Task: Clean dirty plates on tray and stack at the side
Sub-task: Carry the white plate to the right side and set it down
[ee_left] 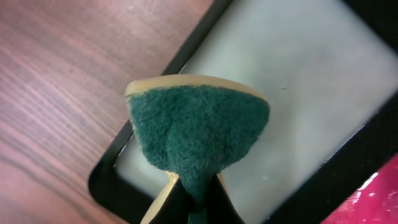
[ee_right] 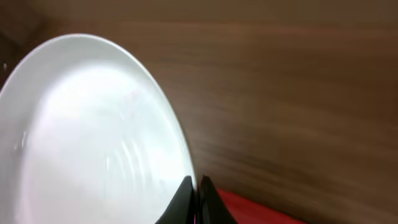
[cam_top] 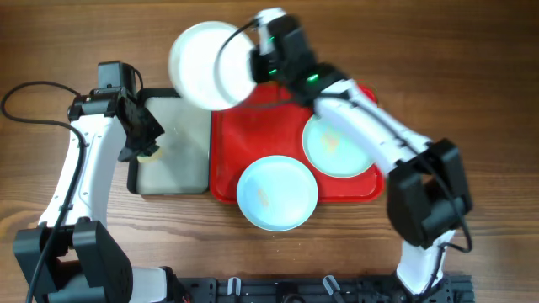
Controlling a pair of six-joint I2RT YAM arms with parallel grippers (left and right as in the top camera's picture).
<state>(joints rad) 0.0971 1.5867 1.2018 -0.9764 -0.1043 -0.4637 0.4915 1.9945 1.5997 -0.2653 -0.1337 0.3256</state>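
Observation:
My right gripper [cam_top: 253,64] is shut on the rim of the white plate [cam_top: 205,64] and holds it tilted in the air over the far left corner of the red tray [cam_top: 232,160]; the plate fills the left half of the right wrist view [ee_right: 87,137], pinched between the fingers [ee_right: 196,186]. Two pale aqua plates lie on the tray: one at the right [cam_top: 338,145], one at the front edge [cam_top: 276,192] with a faint brown smear. My left gripper [cam_top: 145,145] is shut on a green-faced sponge [ee_left: 196,134] over the black-rimmed tray.
The smaller black-rimmed tray with a pale inside [cam_top: 173,151] lies left of the red tray, also seen in the left wrist view [ee_left: 298,81]. Wooden table [cam_top: 488,101] all round. A black cable [cam_top: 25,105] loops at the far left.

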